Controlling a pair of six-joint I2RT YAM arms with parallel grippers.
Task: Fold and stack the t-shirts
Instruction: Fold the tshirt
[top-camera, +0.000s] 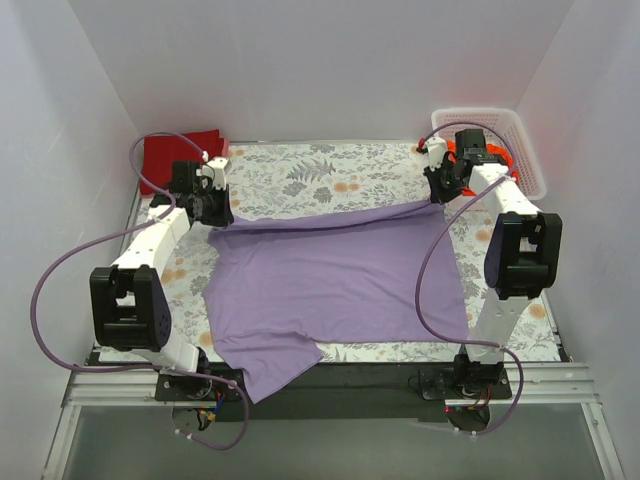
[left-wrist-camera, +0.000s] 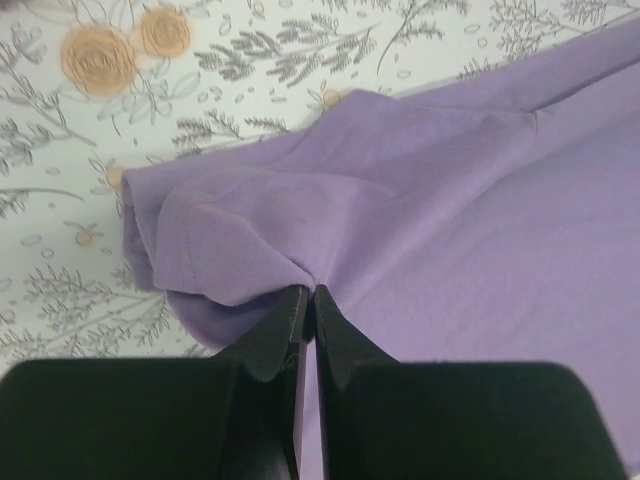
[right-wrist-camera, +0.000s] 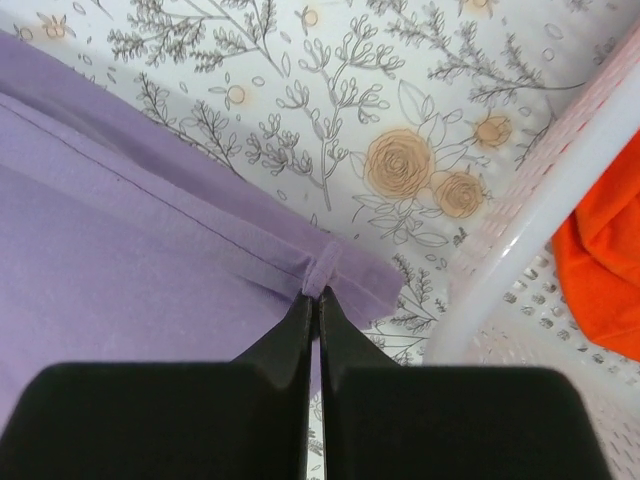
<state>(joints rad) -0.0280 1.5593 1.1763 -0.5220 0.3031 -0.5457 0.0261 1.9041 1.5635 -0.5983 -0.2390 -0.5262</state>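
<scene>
The lavender-purple t-shirt (top-camera: 335, 280) lies spread over the middle of the floral cloth, one sleeve hanging over the near edge. My left gripper (top-camera: 214, 216) is shut on its far left corner (left-wrist-camera: 240, 250), the cloth bunched at the tips. My right gripper (top-camera: 441, 194) is shut on its far right hem corner (right-wrist-camera: 330, 262). The shirt's far edge runs taut between them. The dark red t-shirt (top-camera: 180, 152) lies folded at the far left. The bright orange t-shirt (right-wrist-camera: 605, 270) sits in the white basket.
The white lattice basket (top-camera: 522, 140) stands at the far right corner, its rim (right-wrist-camera: 560, 180) close beside my right gripper. The floral table cloth (top-camera: 330, 172) shows bare along the far side. White walls close in on three sides.
</scene>
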